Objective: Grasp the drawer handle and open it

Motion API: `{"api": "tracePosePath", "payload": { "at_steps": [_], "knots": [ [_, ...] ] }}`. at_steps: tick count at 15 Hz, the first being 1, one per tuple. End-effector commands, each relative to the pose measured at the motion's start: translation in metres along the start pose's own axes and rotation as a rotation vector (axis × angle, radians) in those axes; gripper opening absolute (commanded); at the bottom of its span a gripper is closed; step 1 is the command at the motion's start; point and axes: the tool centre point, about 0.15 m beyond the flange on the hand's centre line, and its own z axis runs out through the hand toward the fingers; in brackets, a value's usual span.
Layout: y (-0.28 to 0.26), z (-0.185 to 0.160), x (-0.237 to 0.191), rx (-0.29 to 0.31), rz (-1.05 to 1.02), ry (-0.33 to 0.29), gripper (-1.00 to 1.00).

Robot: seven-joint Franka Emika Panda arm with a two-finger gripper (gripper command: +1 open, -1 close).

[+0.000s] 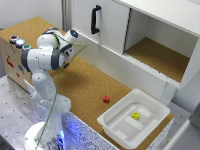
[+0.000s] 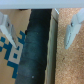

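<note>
A: How many handles does the white cabinet [image 1: 107,25] carry?

B: One. The sliding door handle [image 1: 95,19] is a single slim black upright bar on the flat white panel, left of the cabinet's open compartment in the exterior view. Nothing touches it.

A: And the arm?

B: One white arm [image 1: 45,60] stands in front of the cabinet beside the cork counter [image 1: 90,85], well apart from the handle. The gripper [image 2: 40,27] shows best in the wrist view: two pale fingers [image 2: 72,30] spread wide, nothing between them, over a dark strip and cork.

A: Anything else near the cabinet?

B: One white tray [image 1: 157,107] sits in front of the cabinet, holding one yellow block [image 1: 135,115]. One red block [image 1: 106,99] lies on the cork just beside the tray. Three coloured buttons [image 1: 19,42] top a box beyond the arm, away from the cabinet.
</note>
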Motion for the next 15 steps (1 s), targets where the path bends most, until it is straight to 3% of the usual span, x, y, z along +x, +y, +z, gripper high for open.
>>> {"api": "tracePosePath", "payload": {
  "at_steps": [1, 4, 7, 15],
  "knots": [
    [-0.007, -0.001, -0.020, 0.014, 0.103, 0.103, 1.00],
    [-0.019, -0.005, -0.031, 0.023, 0.115, 0.165, 1.00],
    [-0.017, -0.004, -0.032, 0.002, 0.126, 0.136, 1.00],
    [-0.010, 0.009, -0.031, 0.039, 0.115, 0.098, 1.00]
  ]
}}
